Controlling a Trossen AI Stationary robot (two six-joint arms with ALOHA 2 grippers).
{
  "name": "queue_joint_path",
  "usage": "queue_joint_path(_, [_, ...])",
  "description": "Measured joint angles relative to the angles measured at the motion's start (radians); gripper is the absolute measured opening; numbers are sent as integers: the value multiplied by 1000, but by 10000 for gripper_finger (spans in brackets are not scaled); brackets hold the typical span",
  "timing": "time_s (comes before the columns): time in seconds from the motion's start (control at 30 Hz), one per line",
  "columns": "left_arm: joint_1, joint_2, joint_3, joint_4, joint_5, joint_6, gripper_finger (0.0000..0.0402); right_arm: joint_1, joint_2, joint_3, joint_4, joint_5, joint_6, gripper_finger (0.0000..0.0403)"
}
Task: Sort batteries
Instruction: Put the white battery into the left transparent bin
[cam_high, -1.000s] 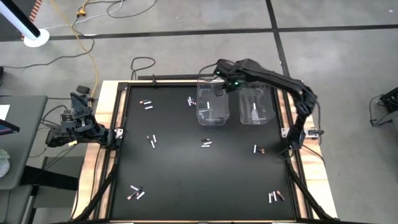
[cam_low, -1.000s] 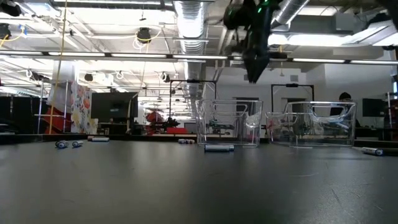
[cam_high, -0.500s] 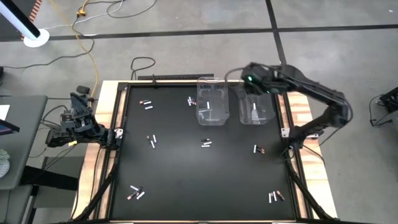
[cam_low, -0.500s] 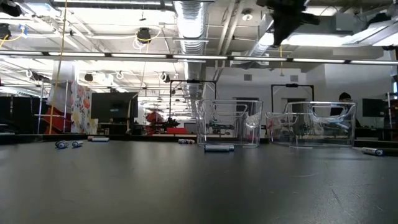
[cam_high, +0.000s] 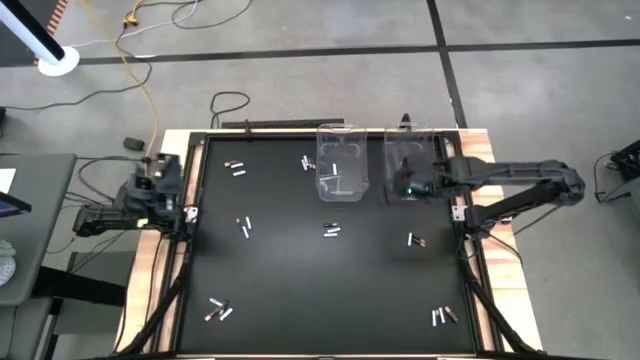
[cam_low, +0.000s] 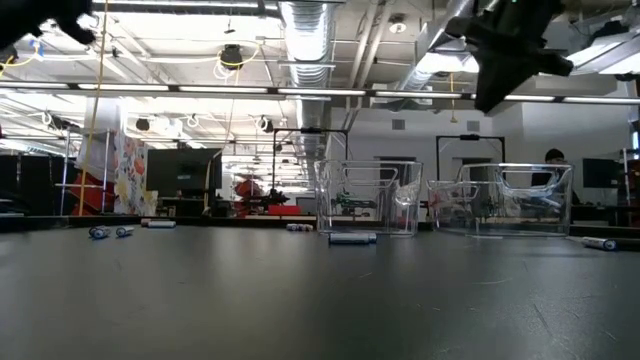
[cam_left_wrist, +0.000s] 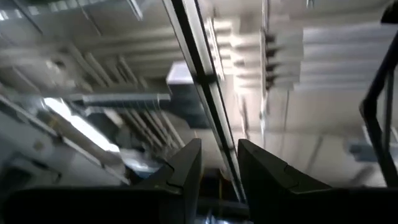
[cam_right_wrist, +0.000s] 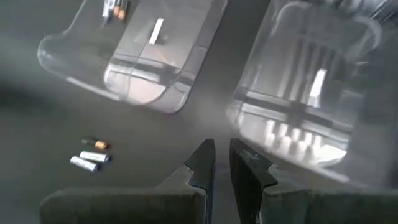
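Observation:
Batteries lie scattered in small groups on the black table: (cam_high: 235, 168), (cam_high: 244, 227), (cam_high: 332, 231), (cam_high: 416, 240), (cam_high: 218, 312), (cam_high: 443, 316). Two clear bins stand at the far side, the left bin (cam_high: 341, 165) and the right bin (cam_high: 412, 160), each with one battery inside (cam_right_wrist: 155, 31) (cam_right_wrist: 317, 84). My right gripper (cam_high: 398, 188) (cam_right_wrist: 222, 163) hangs high over the right bin's near left corner. It slants down, narrowly open, with nothing between its fingers. My left gripper (cam_high: 163, 172) (cam_left_wrist: 219, 169) is moving at the table's left edge, pointing up at the ceiling, narrowly open and empty.
A raised black rim (cam_high: 190, 150) frames the table. In the low view the bins (cam_low: 370, 200) (cam_low: 510, 200) stand behind a battery (cam_low: 350, 238), and my right gripper (cam_low: 500, 70) is well above them. Cables lie on the floor beyond the far edge.
My right gripper has swung from above the left bin's far side toward the table's right and near edges, and now hangs over the right bin. My left gripper has tipped over toward the table from its more upright pose. No battery has moved.

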Motion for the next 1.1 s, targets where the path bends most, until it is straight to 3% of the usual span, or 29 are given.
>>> queue_joint_path(0.27, [0, 0, 0, -210, 0, -292, 102, 104, 21, -37, 52, 0, 114, 68])
queue_joint_path(0.43, [0, 0, 0, -322, 0, -315, 102, 120, 20, -37, 92, 5, 116, 68])
queue_joint_path(0.67, [0, 0, 4, -521, -28, -478, 102, 119, 19, -37, 118, 23, 125, 68])
queue_joint_path(0.87, [0, 19, 120, -908, -101, -657, 102, 119, 19, -36, 128, 24, 124, 68])
queue_joint_path(1.1, [0, 92, 292, -1164, -154, -719, 102, 116, 19, -36, 127, 24, 124, 68])
